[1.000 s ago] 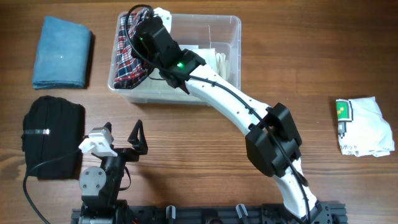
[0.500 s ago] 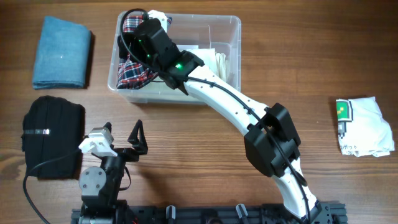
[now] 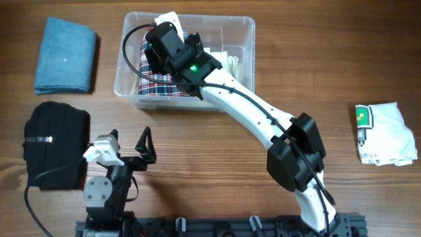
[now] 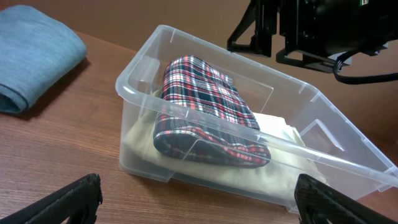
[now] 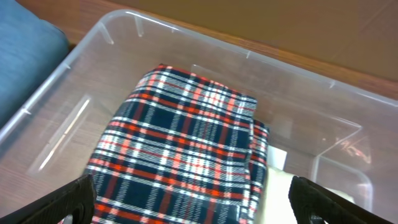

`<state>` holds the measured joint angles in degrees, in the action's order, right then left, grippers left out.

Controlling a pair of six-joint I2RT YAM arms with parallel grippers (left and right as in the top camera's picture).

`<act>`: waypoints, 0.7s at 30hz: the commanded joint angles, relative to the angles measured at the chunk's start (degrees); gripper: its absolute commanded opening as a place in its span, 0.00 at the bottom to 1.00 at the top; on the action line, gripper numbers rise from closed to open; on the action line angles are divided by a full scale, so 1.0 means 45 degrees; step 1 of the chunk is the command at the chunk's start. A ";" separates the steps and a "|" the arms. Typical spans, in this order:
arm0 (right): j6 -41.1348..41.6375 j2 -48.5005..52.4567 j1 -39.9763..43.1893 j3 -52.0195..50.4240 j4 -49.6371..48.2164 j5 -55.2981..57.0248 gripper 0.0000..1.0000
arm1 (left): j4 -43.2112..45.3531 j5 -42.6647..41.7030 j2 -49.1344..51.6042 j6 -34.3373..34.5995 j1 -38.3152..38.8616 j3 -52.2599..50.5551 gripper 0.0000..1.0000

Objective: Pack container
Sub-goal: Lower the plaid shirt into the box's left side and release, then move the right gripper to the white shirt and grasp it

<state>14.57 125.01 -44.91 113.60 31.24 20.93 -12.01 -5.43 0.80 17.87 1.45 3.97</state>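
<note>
Over container (image 3: 250, 46), R gripper (image 3: 172, 41) jaws wide, empty. Plaid cloth (image 3: 161, 82) lies flat atop cream fabric (image 3: 233, 66), prob to save room. L gripper (image 3: 128, 143) parked, wide open, empty.

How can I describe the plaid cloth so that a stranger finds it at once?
Find the clear plastic container at the far side of the wooden table. The plaid cloth lies folded inside it, toward its left end, on a cream layer. It alone has red, white and navy checks; outside lie a blue cloth, a black cloth and a white printed cloth.
</note>
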 commanded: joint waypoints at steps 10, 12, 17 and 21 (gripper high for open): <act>0.0481 -0.2239 0.3249 0.0087 0.4843 -0.3789 0.91 | 0.0034 0.0083 -0.0102 -0.0209 0.0058 -0.0078 1.00; 0.0884 -0.3521 0.4386 0.0087 0.6130 -0.3866 0.99 | 0.0034 0.0083 -0.0102 -0.0209 0.0058 -0.0078 1.00; 0.2550 -0.5115 0.8723 0.0087 0.9364 -0.4430 1.00 | 0.0034 0.0083 -0.0102 -0.0209 0.0058 -0.0078 1.00; 0.3245 -0.5110 1.2143 -0.0505 1.0418 -0.4376 1.00 | 0.0034 0.0083 -0.0102 -0.0209 0.0058 -0.0078 1.00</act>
<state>25.98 101.67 3.14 113.49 77.17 2.37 -12.01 -5.43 0.78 17.87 1.45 3.97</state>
